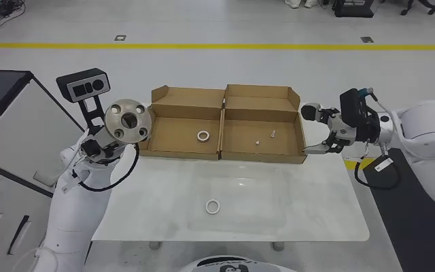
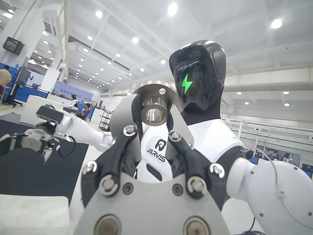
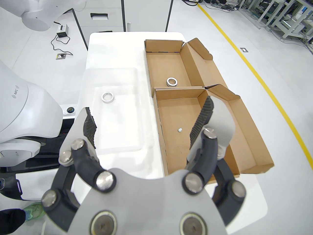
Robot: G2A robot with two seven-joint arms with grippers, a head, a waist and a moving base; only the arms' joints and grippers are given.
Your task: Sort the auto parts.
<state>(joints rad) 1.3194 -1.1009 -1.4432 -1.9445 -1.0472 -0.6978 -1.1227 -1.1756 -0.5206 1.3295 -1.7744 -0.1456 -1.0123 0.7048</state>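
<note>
White table (image 1: pixel 319 204) carries two open cardboard boxes side by side. A ring (image 1: pixel 202 136) lies in the left box (image 1: pixel 170 136) and small bolts (image 1: pixel 257 143) in the right box (image 1: pixel 285 141), likely one kind per box. My left hand (image 2: pixel 152 114) clamps a flanged hub (image 2: pixel 156 91), held up beyond the table's left end. My right hand (image 3: pixel 149 107) hangs wide open by the right box, and another ring (image 1: pixel 213 206) sits on a clear tray (image 1: pixel 262 197).

- The white left arm (image 1: pixel 68 204) is showing at eight o'clock, a black cable (image 1: pixel 121 180) looping on it.
- The black head (image 2: pixel 198 74) is wearing a green bolt (image 2: pixel 187 83).
- Silver screws (image 3: pixel 105 180) are shining on the right gripper (image 3: pixel 149 104).
</note>
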